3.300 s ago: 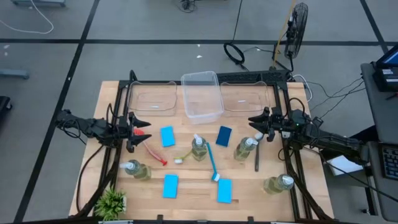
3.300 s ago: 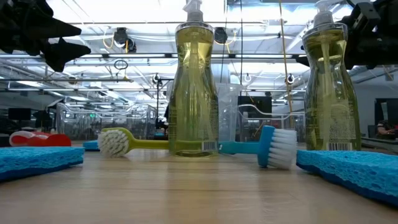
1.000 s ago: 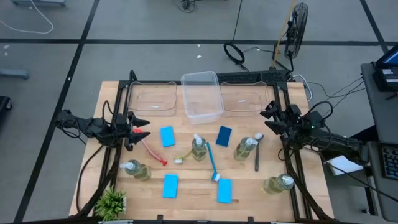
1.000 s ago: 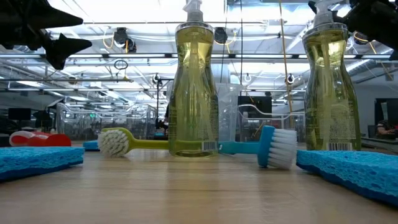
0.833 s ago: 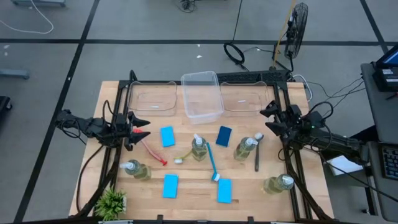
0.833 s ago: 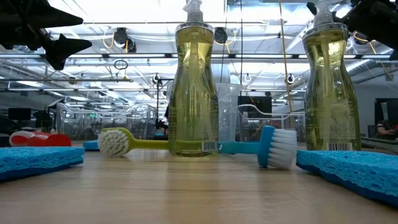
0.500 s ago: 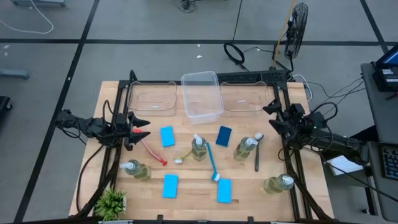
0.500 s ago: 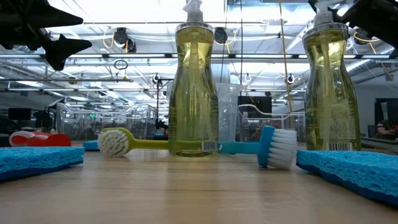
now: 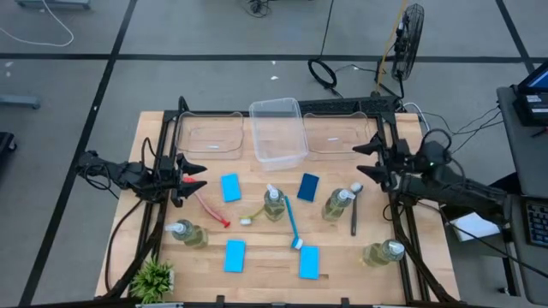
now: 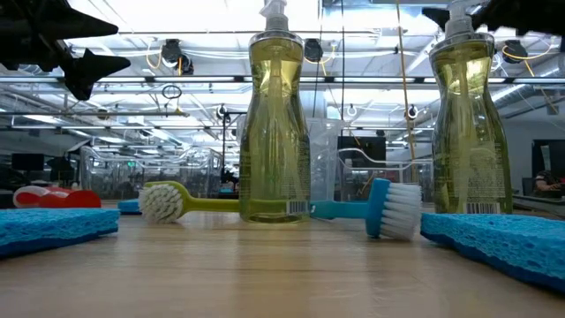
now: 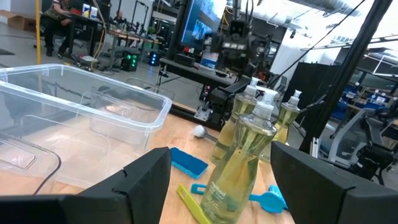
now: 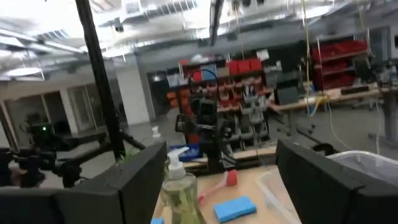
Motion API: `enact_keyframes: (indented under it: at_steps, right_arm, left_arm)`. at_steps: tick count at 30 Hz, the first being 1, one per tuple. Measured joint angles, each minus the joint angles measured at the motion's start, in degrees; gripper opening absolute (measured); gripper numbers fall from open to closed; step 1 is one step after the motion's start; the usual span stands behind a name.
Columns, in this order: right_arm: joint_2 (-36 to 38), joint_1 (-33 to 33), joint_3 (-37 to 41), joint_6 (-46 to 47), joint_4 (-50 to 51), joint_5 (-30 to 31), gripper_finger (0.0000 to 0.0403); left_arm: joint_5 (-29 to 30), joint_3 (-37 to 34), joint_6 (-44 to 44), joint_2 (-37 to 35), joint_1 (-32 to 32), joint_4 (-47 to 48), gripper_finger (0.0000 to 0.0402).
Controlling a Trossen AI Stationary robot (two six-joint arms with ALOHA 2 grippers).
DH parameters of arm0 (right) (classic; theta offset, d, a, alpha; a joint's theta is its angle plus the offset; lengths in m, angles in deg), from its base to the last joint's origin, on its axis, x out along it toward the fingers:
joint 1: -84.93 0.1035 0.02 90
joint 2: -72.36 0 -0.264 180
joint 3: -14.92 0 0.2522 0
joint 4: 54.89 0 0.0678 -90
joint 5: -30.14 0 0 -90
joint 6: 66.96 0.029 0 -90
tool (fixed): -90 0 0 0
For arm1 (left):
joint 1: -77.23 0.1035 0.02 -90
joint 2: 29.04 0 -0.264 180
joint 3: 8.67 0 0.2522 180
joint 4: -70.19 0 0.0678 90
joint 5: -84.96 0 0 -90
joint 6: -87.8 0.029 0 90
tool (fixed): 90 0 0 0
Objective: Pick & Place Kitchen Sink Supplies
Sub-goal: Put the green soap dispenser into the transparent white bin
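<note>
Both grippers (image 9: 195, 174) (image 9: 360, 161) open, aloft

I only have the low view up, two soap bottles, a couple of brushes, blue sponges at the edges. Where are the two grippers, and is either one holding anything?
Observer: From above, the left gripper hangs open and empty at the table's left side, above the red brush.
Operator: And the right one?
Observer: The right gripper is open and empty too, raised near the back right clear bin, just behind a pump bottle.
Operator: Anything I'm missing down low?
Observer: Yes, a dark grey brush lies on the wood right of that bottle.
</note>
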Motion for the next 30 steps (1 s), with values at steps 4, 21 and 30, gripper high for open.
enact_keyframes:
  at_steps: [4, 21, 30]
  right_arm:
    - [-3.5, 0.0, -8.1, 0.2, 8.2, -6.7, 0.0288]
    - [-6.3, 5.7, -13.5, 2.4, 39.7, -11.7, 0.0288]
    - [-7.0, 8.7, -12.6, -3.7, 43.7, -2.8, 0.0288]
  left_arm:
    - [0.0, 0.0, 0.0, 0.0, 0.0, 0.0, 0.0274]
    - [0.1, 0.0, 0.4, 0.0, 0.0, 0.0, 0.0274]
    - [0.1, 0.0, 0.4, 0.0, 0.0, 0.0, 0.0274]
